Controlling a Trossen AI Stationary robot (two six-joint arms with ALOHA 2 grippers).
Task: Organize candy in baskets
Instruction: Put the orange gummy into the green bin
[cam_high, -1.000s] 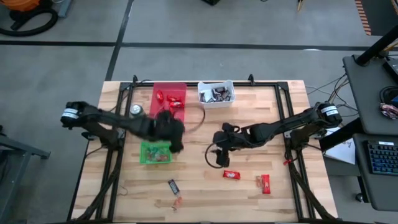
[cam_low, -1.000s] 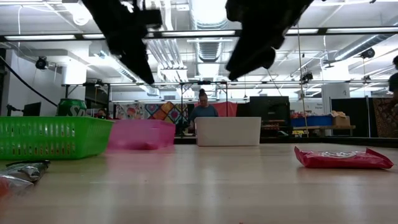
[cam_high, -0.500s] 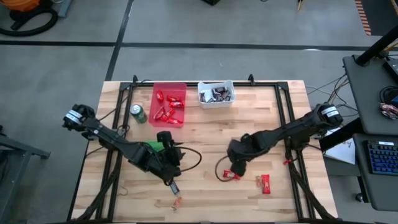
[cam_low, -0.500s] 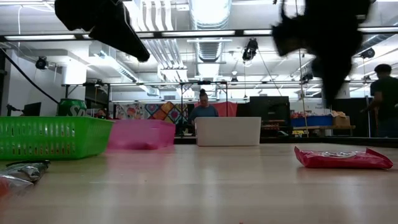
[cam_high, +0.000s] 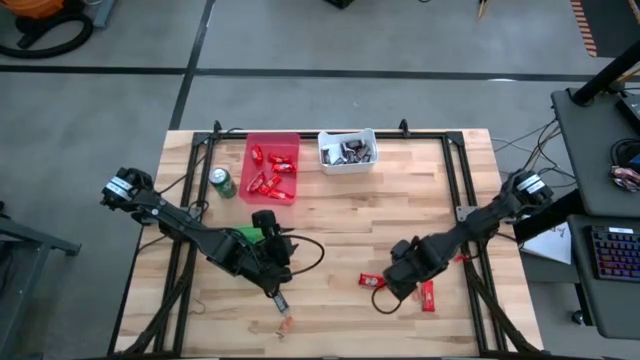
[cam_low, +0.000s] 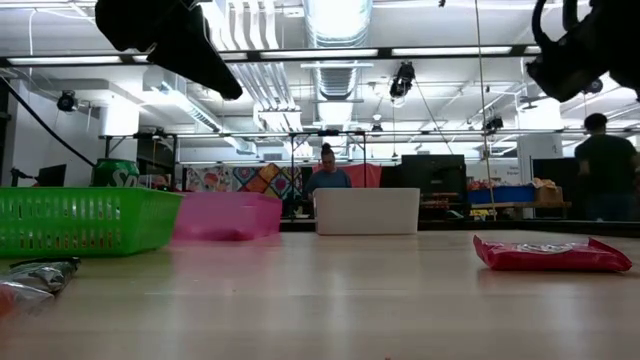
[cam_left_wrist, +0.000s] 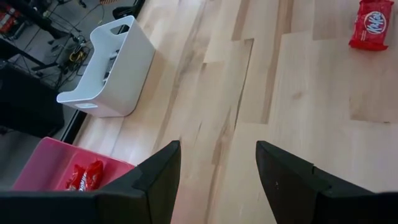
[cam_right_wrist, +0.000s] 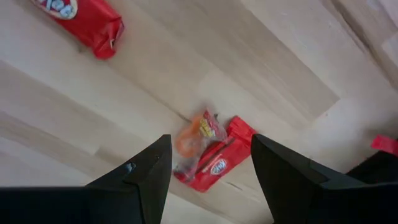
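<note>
My left gripper (cam_high: 274, 274) hangs open above the table near the green basket (cam_high: 247, 236), touching nothing; a dark candy bar (cam_high: 279, 299) and a red-orange piece (cam_high: 285, 323) lie just nearer. My right gripper (cam_right_wrist: 210, 143) points down, open, above a red bar (cam_right_wrist: 217, 163) with an orange-wrapped piece (cam_right_wrist: 198, 134) lying on it. A second red bar (cam_high: 372, 281) lies flat to its left. The red basket (cam_high: 272, 168) holds red candy, and the white basket (cam_high: 347, 150) holds dark pieces.
A green soda can (cam_high: 222, 183) stands left of the red basket. Black frame rails (cam_high: 455, 190) run along the table's sides. Bare wood lies in the middle (cam_high: 350, 215). A person (cam_low: 327, 178) sits far behind the table, and another (cam_low: 603, 175) stands at the right.
My left gripper has swung from over the baskets toward the table's near edge and then stopped. My right gripper has gone from the table's middle toward the near right, sunk a little, and tipped to point down over the red bar. Both stay open.
</note>
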